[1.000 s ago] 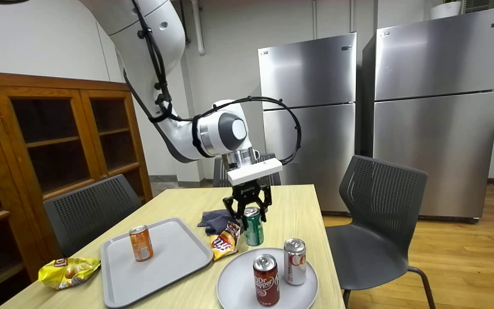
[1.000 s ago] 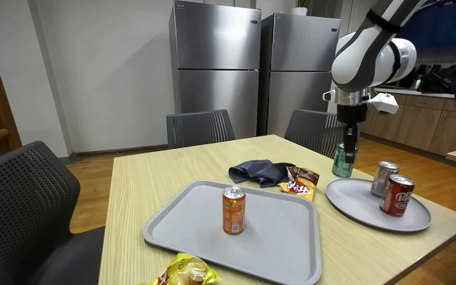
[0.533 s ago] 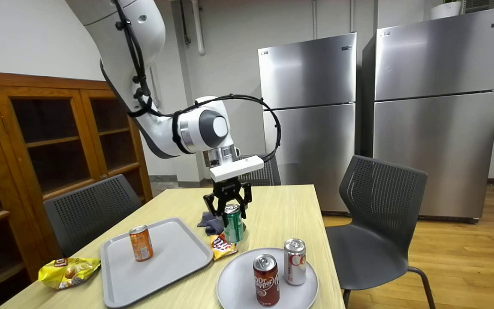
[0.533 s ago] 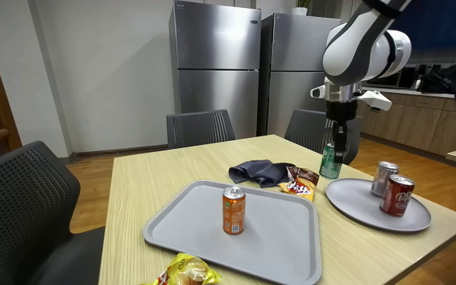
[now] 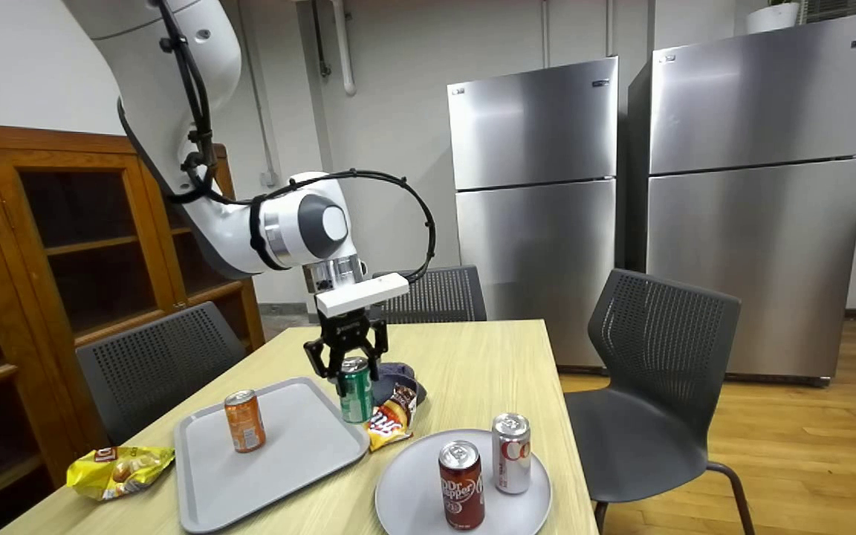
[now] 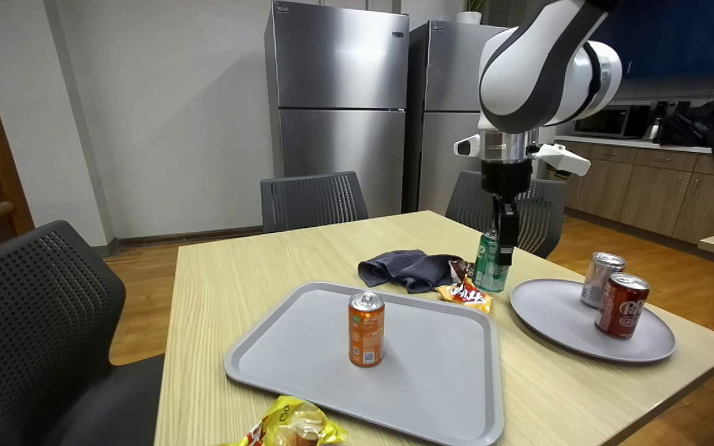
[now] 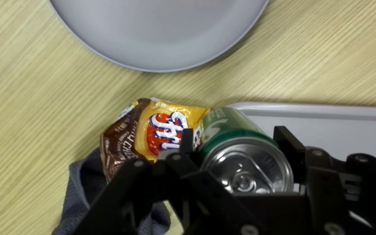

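Two stainless-steel refrigerators [image 5: 536, 253] stand beyond a pale wood-grain surface [image 5: 487, 371]; black fingers [image 7: 289, 147] pinch a silver-topped green metal can [image 5: 357, 397], roughly upright, near a corner of a grey rectangular tray [image 5: 287, 435].

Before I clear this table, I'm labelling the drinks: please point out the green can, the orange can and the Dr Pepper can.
Green can [image 5: 357, 395], in an exterior view: its green side.
Orange can [image 6: 366, 331], in an exterior view: its printed side.
Dr Pepper can [image 5: 462, 488], in an exterior view: its front label.

Can [image 5: 357, 401] in gripper [image 5: 357, 379], second can [image 5: 244, 421] on tray [image 5: 298, 435], plate [image 5: 409, 479] to right bearing two cans [image 5: 461, 487]
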You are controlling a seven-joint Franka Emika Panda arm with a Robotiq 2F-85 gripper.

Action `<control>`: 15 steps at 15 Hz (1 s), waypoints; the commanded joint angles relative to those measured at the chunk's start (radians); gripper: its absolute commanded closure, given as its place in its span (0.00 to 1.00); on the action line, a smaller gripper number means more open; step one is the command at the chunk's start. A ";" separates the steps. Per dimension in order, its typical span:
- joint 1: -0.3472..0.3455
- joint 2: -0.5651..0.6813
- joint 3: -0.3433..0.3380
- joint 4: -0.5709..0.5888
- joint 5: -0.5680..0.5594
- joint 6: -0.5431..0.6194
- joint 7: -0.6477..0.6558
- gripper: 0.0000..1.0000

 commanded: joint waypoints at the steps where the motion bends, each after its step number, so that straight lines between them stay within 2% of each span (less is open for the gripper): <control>1: 0.028 -0.027 0.022 -0.016 0.021 -0.015 -0.028 0.62; 15: 0.111 0.097 0.051 0.087 -0.020 -0.007 0.028 0.62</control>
